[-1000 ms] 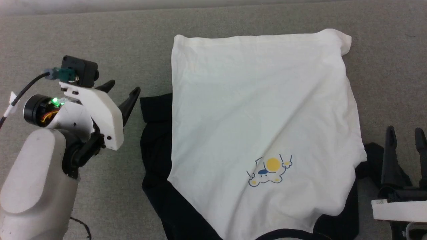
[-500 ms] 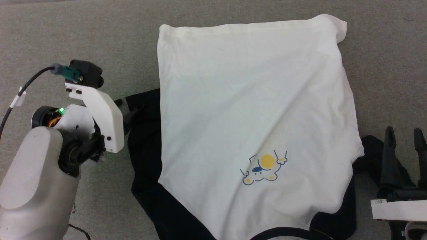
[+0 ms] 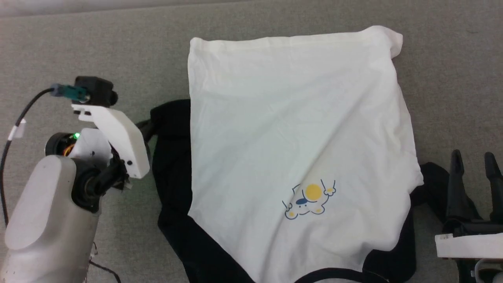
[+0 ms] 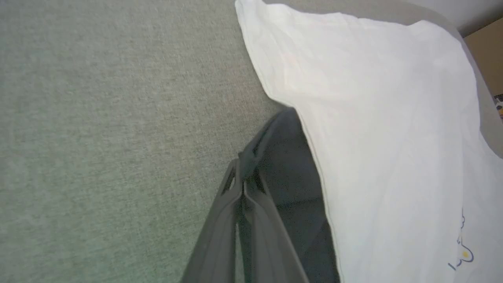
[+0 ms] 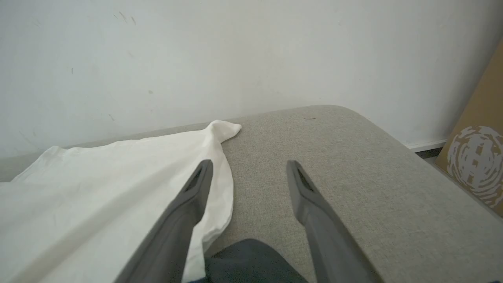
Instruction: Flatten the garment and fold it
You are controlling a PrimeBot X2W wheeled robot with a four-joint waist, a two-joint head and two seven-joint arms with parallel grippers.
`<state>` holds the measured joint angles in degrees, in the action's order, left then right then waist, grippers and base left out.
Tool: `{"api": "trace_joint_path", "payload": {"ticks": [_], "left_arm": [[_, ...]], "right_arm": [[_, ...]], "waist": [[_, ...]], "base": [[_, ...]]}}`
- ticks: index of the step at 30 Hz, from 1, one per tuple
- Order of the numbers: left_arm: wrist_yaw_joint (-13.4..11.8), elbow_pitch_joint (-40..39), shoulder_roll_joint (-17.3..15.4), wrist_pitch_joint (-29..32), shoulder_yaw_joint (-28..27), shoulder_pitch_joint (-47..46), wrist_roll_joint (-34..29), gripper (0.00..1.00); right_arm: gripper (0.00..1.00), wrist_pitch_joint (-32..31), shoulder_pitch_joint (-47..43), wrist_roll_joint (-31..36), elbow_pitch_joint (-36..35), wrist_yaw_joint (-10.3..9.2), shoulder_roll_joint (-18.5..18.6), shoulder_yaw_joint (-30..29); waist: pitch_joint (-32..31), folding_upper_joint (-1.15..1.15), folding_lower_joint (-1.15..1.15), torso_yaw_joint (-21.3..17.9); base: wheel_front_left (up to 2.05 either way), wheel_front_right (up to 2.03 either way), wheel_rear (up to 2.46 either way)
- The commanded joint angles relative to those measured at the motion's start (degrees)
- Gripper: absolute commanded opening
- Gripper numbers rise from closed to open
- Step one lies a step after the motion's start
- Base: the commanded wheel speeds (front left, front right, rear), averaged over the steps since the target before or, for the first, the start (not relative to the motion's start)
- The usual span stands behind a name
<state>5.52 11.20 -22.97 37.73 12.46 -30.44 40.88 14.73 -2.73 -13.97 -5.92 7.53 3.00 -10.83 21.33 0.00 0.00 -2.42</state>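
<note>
Garment [image 3: 294,118] is seen spread front up on the grey padded surface [image 3: 98,47], with its hem toward the far edge and its black neckband [image 3: 334,272] at the near edge of the head view.

At the far left the left arm is reached in low, and a black cable [image 3: 23,114] is run to the camera on its wrist. In the left wrist view the left gripper [image 4: 240,177] is shown with its two fingers [image 4: 220,220] brought fully together, and a small fold at the outer edge of the left black sleeve [image 3: 173,177] is pinched between their tips. That sleeve is bunched beside the white torso and partly tucked under it.

Across the middle, the torso is crossed by shallow diagonal creases. The yellow-and-blue print [image 3: 308,200] is seen upside down from the head, toward the near side. The far right corner of the hem [image 3: 393,39] is curled over.

Further right, the other black sleeve [image 3: 432,181] is crumpled out from under the torso's edge. The right gripper [image 3: 472,157] is held just beside the garment with its fingers spread wide and nothing between them; dark sleeve cloth is seen below their base in the right wrist view. A pale wall [image 5: 196,59] and a leaning cardboard sheet [image 5: 475,165] are seen beyond.
</note>
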Motion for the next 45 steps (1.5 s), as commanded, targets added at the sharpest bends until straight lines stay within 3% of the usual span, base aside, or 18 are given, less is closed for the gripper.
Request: {"api": "trace_joint_path", "payload": {"ticks": [1, 6, 9, 18, 23, 36, 45], "left_arm": [[0.4, 0.3, 0.1, -1.5, -0.6, -0.3, -0.6, 0.0], [0.0, 0.7, -0.5, -9.6, -3.7, -1.9, -2.2, 0.0], [-1.7, 0.8, -1.6, -13.3, -7.3, -2.4, -2.2, 0.0], [-8.7, 4.0, -10.9, -19.2, -19.9, -0.4, -3.6, 0.0], [-10.8, 7.3, -13.2, -19.5, -24.5, 1.8, -2.3, 0.0], [-9.5, 6.5, -11.6, -18.2, -24.2, 5.8, 0.1, 0.0], [-10.0, -6.2, -8.1, -17.4, -19.7, 6.2, -0.6, 0.0]], "right_arm": [[1.0, 0.3, 0.1, 0.4, 0.2, -0.04, -0.1, 0.0], [1.0, 0.2, -1.0, 0.5, 0.9, -0.04, -0.1, 0.0], [1.0, 0.1, -1.7, 0.4, 1.1, -0.04, -0.1, 0.0], [1.0, 0.1, -2.4, 0.0, 0.5, -0.04, -0.1, 0.1], [1.0, 0.1, -2.1, 0.2, 0.1, -0.04, -0.1, -0.5], [1.0, 0.1, -1.6, 0.3, 1.0, -0.04, -0.1, -0.6], [1.0, 0.1, -2.3, 0.2, 1.3, -0.04, -0.1, -3.5]], "waist": [[-1.6, 0.0, 0.0, 0.4], [-5.2, 0.0, 0.0, 1.0], [-6.8, 0.0, 0.0, 1.2], [-5.6, 0.0, 0.0, -0.3], [-3.8, 0.0, 0.0, -0.7], [-5.5, 0.0, 0.0, 2.0], [-10.3, 0.0, 0.0, 4.2]], "base": [[0.0, 0.0, 0.0], [0.0, 0.0, 0.0], [0.0, 0.0, 0.0], [0.0, 0.0, 0.0], [0.0, 0.0, 0.0], [0.0, 0.0, 0.0], [0.0, 0.0, 0.0]]}}
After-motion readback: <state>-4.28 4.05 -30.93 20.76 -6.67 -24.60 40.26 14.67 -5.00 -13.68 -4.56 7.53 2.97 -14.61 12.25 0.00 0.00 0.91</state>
